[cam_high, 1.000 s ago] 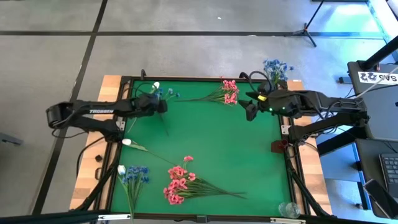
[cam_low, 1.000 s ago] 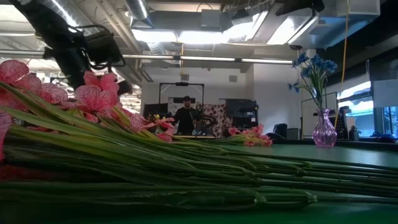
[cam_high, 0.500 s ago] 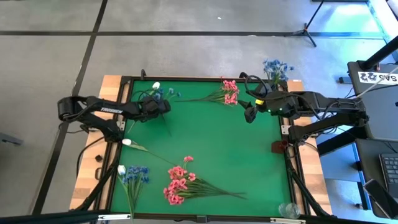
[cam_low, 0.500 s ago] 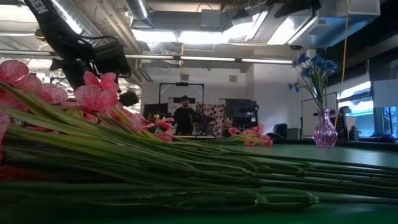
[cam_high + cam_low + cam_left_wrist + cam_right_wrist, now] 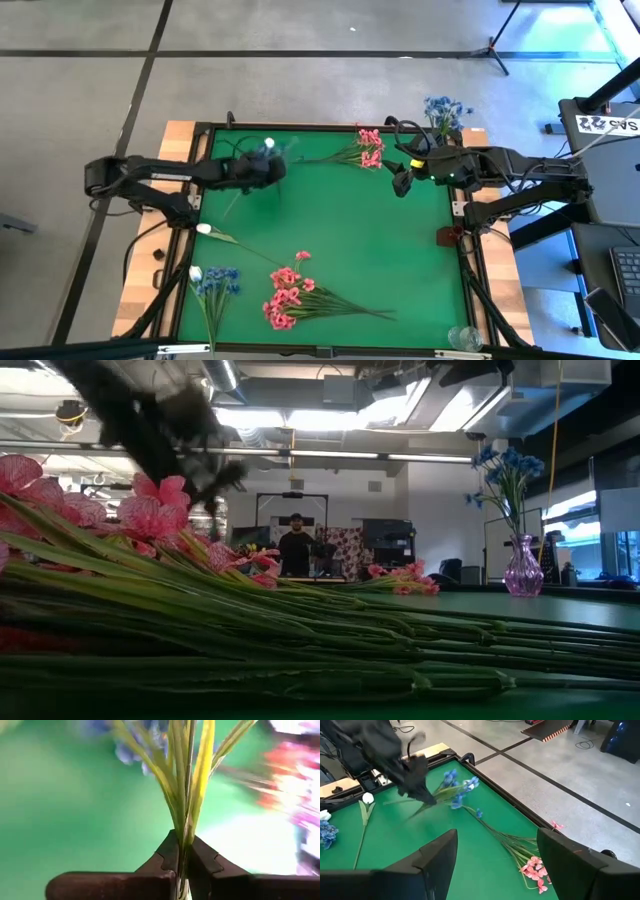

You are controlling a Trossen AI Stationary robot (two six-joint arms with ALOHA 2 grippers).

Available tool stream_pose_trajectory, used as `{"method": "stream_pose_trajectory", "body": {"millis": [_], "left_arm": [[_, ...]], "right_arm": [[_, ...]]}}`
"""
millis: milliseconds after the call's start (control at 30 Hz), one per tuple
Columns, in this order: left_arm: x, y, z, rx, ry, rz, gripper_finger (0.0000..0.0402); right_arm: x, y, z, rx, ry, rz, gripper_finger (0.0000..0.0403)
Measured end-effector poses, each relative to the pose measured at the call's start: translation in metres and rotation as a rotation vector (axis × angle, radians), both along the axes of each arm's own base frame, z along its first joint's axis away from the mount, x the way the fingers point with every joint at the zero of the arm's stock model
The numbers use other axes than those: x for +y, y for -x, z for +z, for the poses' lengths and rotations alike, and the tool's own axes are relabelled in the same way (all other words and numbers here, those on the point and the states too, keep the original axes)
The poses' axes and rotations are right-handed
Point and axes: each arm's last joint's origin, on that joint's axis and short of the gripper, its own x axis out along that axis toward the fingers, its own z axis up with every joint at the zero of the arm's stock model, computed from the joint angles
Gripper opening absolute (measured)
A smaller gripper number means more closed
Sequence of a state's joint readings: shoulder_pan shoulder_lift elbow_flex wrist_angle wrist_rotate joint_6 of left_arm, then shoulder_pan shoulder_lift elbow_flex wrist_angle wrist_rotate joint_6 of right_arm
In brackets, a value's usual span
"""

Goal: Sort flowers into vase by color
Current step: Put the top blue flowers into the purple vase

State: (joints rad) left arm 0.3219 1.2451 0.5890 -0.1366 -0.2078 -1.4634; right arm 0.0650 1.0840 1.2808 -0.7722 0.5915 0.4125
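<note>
On the high view, the left pincer (image 5: 268, 166) sits near eleven o'clock on the green felt-topped desk (image 5: 330, 240), clenched on the thin green stems of a blue-blossomed artificial spray (image 5: 182, 780), whose blooms show blurred beyond the fingertips in the left wrist view. The right pincer (image 5: 401, 184) hovers near one o'clock with its fingers spread wide and nothing between them, just beside a pink-blossomed spray (image 5: 366, 148) lying at twelve o'clock. More blue flowers stand in a clear pinkish glass vase (image 5: 521, 572) off the desk's one o'clock corner, a larger pink bunch (image 5: 290, 297) lies at six o'clock, and a white-budded stem with blue blossoms (image 5: 208, 282) lies at seven o'clock.
</note>
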Motion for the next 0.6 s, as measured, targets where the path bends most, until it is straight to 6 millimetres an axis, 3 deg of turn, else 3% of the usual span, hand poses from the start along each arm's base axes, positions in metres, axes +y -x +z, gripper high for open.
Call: {"method": "stream_pose_trajectory", "body": {"millis": [167, 367, 600], "left_arm": [[-0.003, -0.004, 0.058, -0.175, -0.026, -0.217, 0.0011], [0.001, 0.012, 0.08, -0.322, 0.074, -0.336, 0.001], [0.005, 0.001, 0.111, -0.574, -0.23, -0.421, 0.001]], "right_arm": [[0.0, 0.0, 0.0, 0.0, 0.0, 0.0, 0.027], [0.0, -0.003, -0.002, 0.017, 0.005, 0.006, 0.027], [0.003, -0.013, -0.007, 0.041, -0.029, 0.092, 0.027]]}}
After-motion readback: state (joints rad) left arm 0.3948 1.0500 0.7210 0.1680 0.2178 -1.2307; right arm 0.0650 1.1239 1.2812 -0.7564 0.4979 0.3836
